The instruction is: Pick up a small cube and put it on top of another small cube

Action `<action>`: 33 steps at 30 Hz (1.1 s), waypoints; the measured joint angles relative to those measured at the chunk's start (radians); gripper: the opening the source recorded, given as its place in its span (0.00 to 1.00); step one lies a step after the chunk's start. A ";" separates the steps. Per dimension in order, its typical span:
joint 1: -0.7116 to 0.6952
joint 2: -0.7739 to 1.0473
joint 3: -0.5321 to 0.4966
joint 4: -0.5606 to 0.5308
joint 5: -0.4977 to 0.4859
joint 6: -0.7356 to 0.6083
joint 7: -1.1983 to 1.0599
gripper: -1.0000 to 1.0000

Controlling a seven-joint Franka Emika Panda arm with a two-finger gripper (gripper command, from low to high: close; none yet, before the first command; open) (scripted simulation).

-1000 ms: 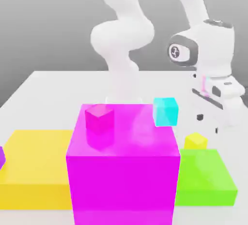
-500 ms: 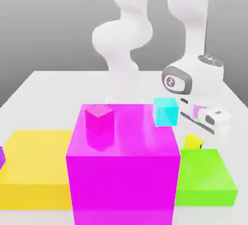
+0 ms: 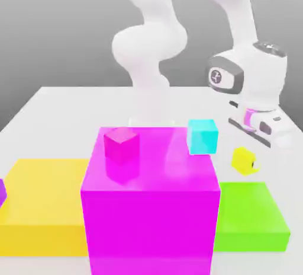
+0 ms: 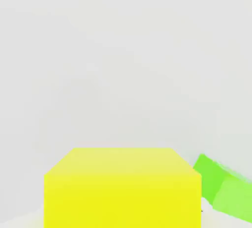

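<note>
Plain grey background fades behind a pale, nearly white tabletop (image 3: 65,125). The small yellow cube (image 3: 243,160) is bright and evenly coloured, with flat faces and crisp edges. It is held up off the tabletop, slightly tilted in the exterior view, pinched between the fingers (image 3: 255,164) of the gripper. In the hand view its top face looks paler than the strong yellow side facing the camera.

Near the cube, toward the viewer, lies a flat lime green slab (image 3: 248,211). Next to that slab, toward the exterior view's left, stands a big magenta block (image 3: 151,226), much taller than the slabs. On its top are two small cubes standing apart: a darker magenta cube (image 3: 121,145) toward the left and a cyan cube (image 3: 202,137) at the right edge. Farther left lies a large flat golden yellow slab (image 3: 44,208), with a sliver of a purple object (image 3: 2,192) at the picture's edge.

The white robot arm (image 3: 151,42) rises behind the magenta block, goes out of the picture at the top and comes back down at the right, its hand (image 3: 257,120) angled above the yellow cube.
</note>
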 joint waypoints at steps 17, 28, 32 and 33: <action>-0.247 0.147 -0.169 0.609 0.033 -0.580 0.157 0.00; -0.428 -0.148 -0.267 0.548 -0.043 -0.755 0.128 0.00; -0.476 -0.284 -0.290 0.471 -0.099 -0.771 0.118 0.00; -0.489 -0.319 -0.295 0.451 -0.115 -0.774 0.117 0.00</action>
